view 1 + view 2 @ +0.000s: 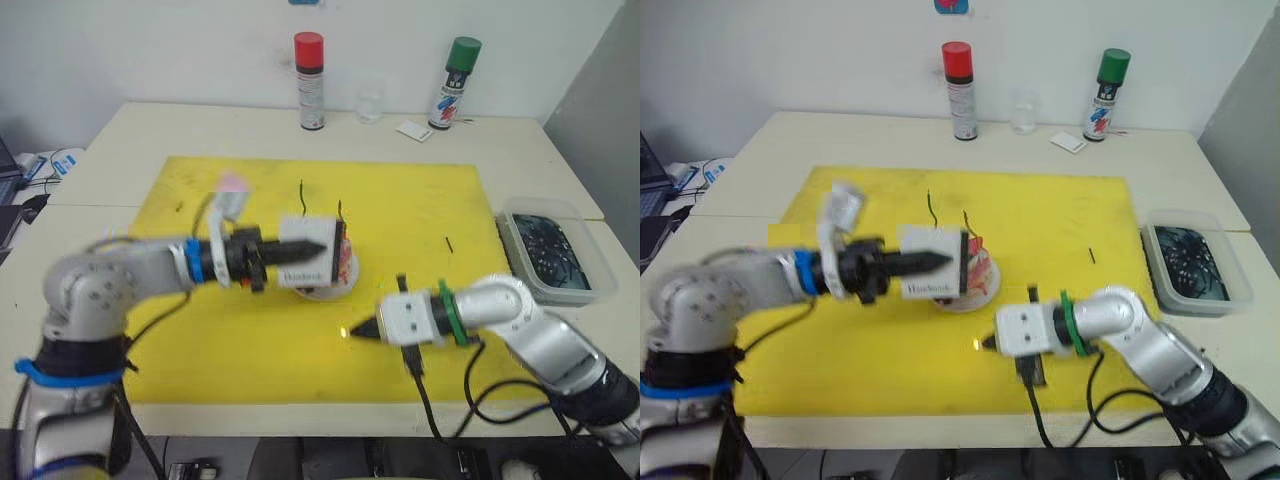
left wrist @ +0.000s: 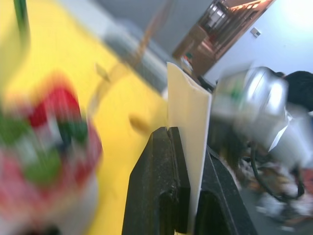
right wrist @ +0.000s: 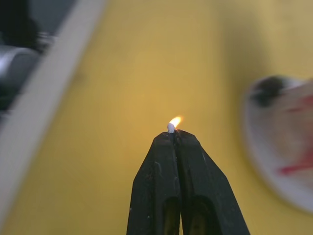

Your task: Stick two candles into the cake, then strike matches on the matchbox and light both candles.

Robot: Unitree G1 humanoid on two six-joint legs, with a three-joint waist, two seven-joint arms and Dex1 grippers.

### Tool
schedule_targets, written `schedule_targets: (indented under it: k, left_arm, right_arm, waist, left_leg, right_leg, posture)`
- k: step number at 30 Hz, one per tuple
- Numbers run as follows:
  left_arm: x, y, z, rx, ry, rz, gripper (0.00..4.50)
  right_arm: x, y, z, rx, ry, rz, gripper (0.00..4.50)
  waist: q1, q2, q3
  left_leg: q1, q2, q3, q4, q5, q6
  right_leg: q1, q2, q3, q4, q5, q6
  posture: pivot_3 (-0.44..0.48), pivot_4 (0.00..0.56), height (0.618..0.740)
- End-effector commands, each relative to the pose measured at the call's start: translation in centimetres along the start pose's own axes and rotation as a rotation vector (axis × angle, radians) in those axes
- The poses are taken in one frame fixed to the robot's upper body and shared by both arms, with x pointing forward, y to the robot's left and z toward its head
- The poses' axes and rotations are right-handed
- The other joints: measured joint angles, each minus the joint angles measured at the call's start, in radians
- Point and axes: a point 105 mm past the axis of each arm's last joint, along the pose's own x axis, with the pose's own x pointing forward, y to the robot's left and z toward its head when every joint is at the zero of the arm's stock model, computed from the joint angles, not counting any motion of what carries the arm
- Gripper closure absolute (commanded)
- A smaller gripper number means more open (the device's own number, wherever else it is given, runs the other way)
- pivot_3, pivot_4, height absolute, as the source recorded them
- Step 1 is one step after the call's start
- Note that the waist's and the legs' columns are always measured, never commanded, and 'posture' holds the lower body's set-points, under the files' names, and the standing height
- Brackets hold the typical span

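A: Candles, how many were there?

B: Two. A green candle [image 1: 301, 196] and a yellowish candle [image 1: 340, 213] both stood upright in the cake [image 1: 343, 262], which sat on its little plate near the middle of the yellow mat [image 1: 400, 200].

A: And going from the left?

B: The left hand [image 1: 312, 249] came first, its fingers clamped together on the one matchbox [image 1: 303, 257]. It held the box up on edge, just in front of the cake and partly hiding it. In the left wrist view the white box [image 2: 188, 142] stood pinched between the black fingers [image 2: 156, 186].

A: Then?

B: The right hand [image 1: 362, 328] hovered low over the mat, just beside the cake on the near side, fingers pressed together on a burning match [image 3: 171, 127]. A small flame showed at the fingertips. I counted one more match [image 1: 449, 244] lying on the mat, well apart, toward its right edge.

A: How much room was there?

B: The mat's left half and its near strip were open. At the surface's far edge stood two spray cans, a red-capped can [image 1: 310, 80] and a green-capped can [image 1: 454, 82], with a clear cup [image 1: 370, 102] and a small white pad [image 1: 412, 130] between them. A clear tray [image 1: 553, 252] sat at the right edge.
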Motion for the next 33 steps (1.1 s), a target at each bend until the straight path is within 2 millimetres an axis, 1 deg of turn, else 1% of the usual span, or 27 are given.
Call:
schedule_targets:
  k: [1, 4, 5, 7, 11, 14, 16, 19, 22, 27, 30, 33]
  left_arm:
    - [-1.4, -0.8, 1.2, 0.049, 0.003, -0.007, 4.5]
    - [-1.9, -1.7, -0.5, 0.012, 0.064, -0.024, 4.5]
    - [-2.0, -1.8, -0.8, 0.004, 0.072, -0.025, 4.5]
    - [-2.8, -1.8, -2.3, -0.049, 0.112, -0.005, 4.5]
    - [-4.7, -1.2, -5.4, -0.154, 0.184, 0.063, 4.5]
    - [-5.7, -0.4, -7.0, -0.19, 0.213, 0.118, 4.5]
    - [-6.1, 0.0, -7.8, -0.206, 0.221, 0.141, 4.5]
    - [-6.1, 0.3, -8.4, -0.213, 0.227, 0.146, 4.5]
    - [-6.0, 0.5, -8.5, -0.211, 0.224, 0.144, 4.5]
    - [-5.7, 0.6, -8.6, -0.208, 0.222, 0.133, 4.5]
    - [-5.5, 0.4, -8.8, -0.209, 0.222, 0.123, 4.5]
    - [-5.4, 0.4, -8.9, -0.211, 0.221, 0.12, 4.5]
  right_arm:
    - [-2.2, -1.3, 1.9, -0.06, -0.032, -0.055, 4.48]
    - [-3.1, -2.7, 2.8, -0.042, -0.058, -0.117, 4.48]
    - [-3.2, -2.9, 3.0, -0.038, -0.063, -0.127, 4.48]
    - [-3.8, -3.9, 3.8, -0.024, -0.091, -0.17, 4.48]
    - [-4.8, -5.7, 5.8, -0.024, -0.143, -0.23, 4.48]
    - [-5.1, -6.8, 7.2, -0.039, -0.182, -0.264, 4.48]
    - [-5.0, -7.7, 8.2, -0.048, -0.213, -0.287, 4.48]
    - [-4.4, -9.4, 9.5, -0.078, -0.239, -0.335, 4.48]
    - [-3.8, -11.5, 10.4, -0.107, -0.246, -0.396, 4.48]
    - [-3.8, -14.6, 12.5, -0.153, -0.272, -0.491, 4.48]
    - [-4.0, -15.7, 13.1, -0.179, -0.275, -0.518, 4.48]
    - [-4.1, -16.2, 13.2, -0.194, -0.27, -0.525, 4.48]
  waist:
    - [-0.011, 0.001, 0.0]
    - [-0.019, 0.001, 0.0]
    - [-0.019, 0.001, 0.0]
    - [-0.017, 0.001, 0.0]
    - [-0.019, 0.001, 0.001]
    - [-0.017, 0.002, 0.001]
    - [-0.016, 0.002, 0.001]
    - [-0.013, 0.002, 0.001]
    - [-0.014, 0.002, 0.001]
    - [-0.014, 0.002, 0.001]
    - [-0.014, 0.002, 0.001]
    - [-0.014, 0.002, 0.001]
  left_leg:
    - [0.001, 0.0, 0.0, 0.0, 0.0, 0.0]
    - [0.002, 0.001, -0.001, 0.0, 0.0, 0.0]
    - [0.002, 0.001, -0.001, 0.0, 0.0, 0.0]
    - [0.001, 0.001, -0.001, 0.0, 0.0, 0.0]
    - [0.001, 0.001, -0.002, 0.0, 0.0, 0.0]
    - [0.002, 0.001, -0.003, 0.0, 0.0, 0.0]
    - [0.002, 0.001, -0.003, 0.0, 0.0, 0.0]
    - [0.002, 0.001, -0.002, 0.0, 0.0, 0.0]
    - [0.001, 0.001, -0.001, 0.0, 0.0, 0.0]
    - [0.001, 0.001, 0.0, 0.0, 0.0, 0.0]
    - [0.0, 0.001, 0.0, -0.001, 0.0, 0.0]
    - [0.0, 0.001, 0.0, -0.001, 0.0, 0.0]
  right_leg:
    - [0.0, 0.0, 0.003, 0.0, 0.0, 0.0]
    - [0.0, 0.0, 0.002, 0.001, 0.0, 0.0]
    - [0.0, 0.0, 0.001, 0.001, 0.0, 0.0]
    - [0.0, 0.0, -0.001, 0.002, 0.0, 0.0]
    - [0.0, 0.0, 0.0, 0.002, 0.0, 0.0]
    - [0.0, -0.001, 0.0, 0.002, 0.0, 0.0]
    - [0.0, -0.001, 0.0, 0.002, 0.0, 0.0]
    - [0.0, -0.001, 0.0, 0.002, 0.0, 0.0]
    - [-0.001, -0.001, 0.0, 0.002, 0.0, 0.0]
    - [-0.002, -0.001, 0.0, 0.002, 0.0, 0.0]
    - [-0.002, -0.001, 0.0, 0.002, 0.0, 0.0]
    - [-0.002, -0.001, 0.0, 0.002, 0.0, -0.001]
  posture:
    - [0.0, 0.15, 0.74]
    - [0.0, 0.15, 0.74]
    - [0.0, 0.15, 0.74]
    - [0.0, 0.15, 0.74]
    - [0.0, 0.15, 0.74]
    - [0.0, 0.15, 0.74]
    - [0.0, 0.15, 0.74]
    - [0.0, 0.15, 0.74]
    - [0.0, 0.15, 0.74]
    - [0.0, 0.15, 0.74]
    - [0.0, 0.15, 0.74]
    - [0.0, 0.15, 0.74]
